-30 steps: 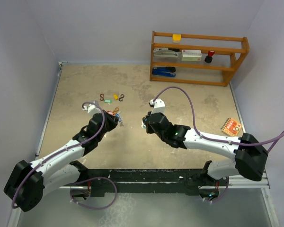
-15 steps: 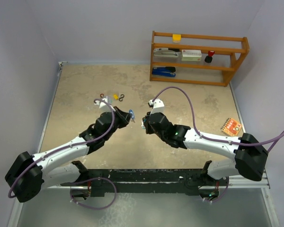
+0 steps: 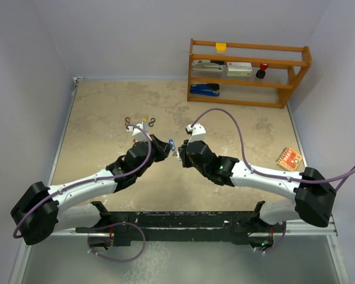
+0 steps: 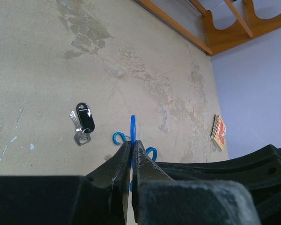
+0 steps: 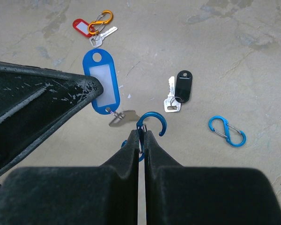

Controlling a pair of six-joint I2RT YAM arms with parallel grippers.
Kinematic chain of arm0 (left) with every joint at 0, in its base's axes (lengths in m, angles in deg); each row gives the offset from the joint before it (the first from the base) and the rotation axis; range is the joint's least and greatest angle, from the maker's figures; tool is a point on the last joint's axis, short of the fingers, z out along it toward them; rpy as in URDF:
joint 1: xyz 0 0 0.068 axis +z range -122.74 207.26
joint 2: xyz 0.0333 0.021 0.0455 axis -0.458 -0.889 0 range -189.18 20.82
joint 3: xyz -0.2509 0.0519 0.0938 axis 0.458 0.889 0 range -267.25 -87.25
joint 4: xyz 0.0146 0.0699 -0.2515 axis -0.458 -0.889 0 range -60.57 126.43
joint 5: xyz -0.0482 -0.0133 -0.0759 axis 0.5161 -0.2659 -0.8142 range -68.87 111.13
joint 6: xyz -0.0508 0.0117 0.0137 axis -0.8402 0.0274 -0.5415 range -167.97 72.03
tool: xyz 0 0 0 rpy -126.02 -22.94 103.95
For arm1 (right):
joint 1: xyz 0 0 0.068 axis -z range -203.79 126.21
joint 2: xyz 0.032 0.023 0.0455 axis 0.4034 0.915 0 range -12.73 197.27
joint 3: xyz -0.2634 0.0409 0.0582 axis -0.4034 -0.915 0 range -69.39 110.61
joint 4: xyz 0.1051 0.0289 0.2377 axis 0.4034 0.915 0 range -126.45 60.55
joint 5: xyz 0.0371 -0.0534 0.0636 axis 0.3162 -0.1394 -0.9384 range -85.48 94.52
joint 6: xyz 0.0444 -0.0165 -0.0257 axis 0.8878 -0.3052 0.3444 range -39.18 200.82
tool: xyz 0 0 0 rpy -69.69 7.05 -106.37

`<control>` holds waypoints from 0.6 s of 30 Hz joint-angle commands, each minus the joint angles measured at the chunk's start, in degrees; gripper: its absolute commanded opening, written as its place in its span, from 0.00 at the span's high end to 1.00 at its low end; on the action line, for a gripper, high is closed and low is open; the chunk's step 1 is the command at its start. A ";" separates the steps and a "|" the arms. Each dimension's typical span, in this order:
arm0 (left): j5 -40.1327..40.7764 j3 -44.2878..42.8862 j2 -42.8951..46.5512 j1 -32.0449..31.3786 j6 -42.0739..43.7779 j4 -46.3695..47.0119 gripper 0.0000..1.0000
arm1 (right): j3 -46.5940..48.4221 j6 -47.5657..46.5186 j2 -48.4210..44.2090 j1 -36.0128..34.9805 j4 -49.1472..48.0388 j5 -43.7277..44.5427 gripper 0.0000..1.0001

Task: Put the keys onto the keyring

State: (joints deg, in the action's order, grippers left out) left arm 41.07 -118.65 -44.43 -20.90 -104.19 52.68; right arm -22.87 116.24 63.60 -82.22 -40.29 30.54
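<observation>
So my left pincer (image 4: pixel 132 143) was clamped tight on the blue-tagged key (image 5: pixel 102 89), holding it up off the table (image 5: pixel 234 56) right beside my right pincer (image 5: pixel 141 133), which was pinched shut on a blue S-clip (image 5: pixel 151 113). The black-tagged key (image 5: pixel 183 87) lay on the table nearby. The red-tagged one (image 5: pixel 81 25) sat further off, touching an orange clip (image 5: pixel 101 21).

Robot lab bench: blank walls (image 3: pixel 23 71) box the table (image 3: pixel 106 106)

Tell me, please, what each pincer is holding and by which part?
The left pincer pinches the blue tag by one long edge, its key dangling free. The right pincer grips the blue clip at its middle.
</observation>
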 commanded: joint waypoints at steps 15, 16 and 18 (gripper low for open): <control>2.20 -2.40 -1.05 -2.97 0.95 4.36 1.00 | 0.14 0.27 -2.95 -0.10 -1.64 1.88 1.00; 2.20 -2.38 -1.12 -3.01 0.94 4.48 1.00 | 0.15 0.26 -2.95 -0.10 -1.69 1.85 1.00; 2.20 -2.35 -1.21 -3.23 0.96 4.58 1.00 | 0.21 0.27 -3.03 -0.10 -1.62 1.84 1.00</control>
State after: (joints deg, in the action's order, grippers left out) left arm 42.43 -118.65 -45.46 -23.57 -104.11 53.93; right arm -22.91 116.26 62.47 -82.22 -40.26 30.72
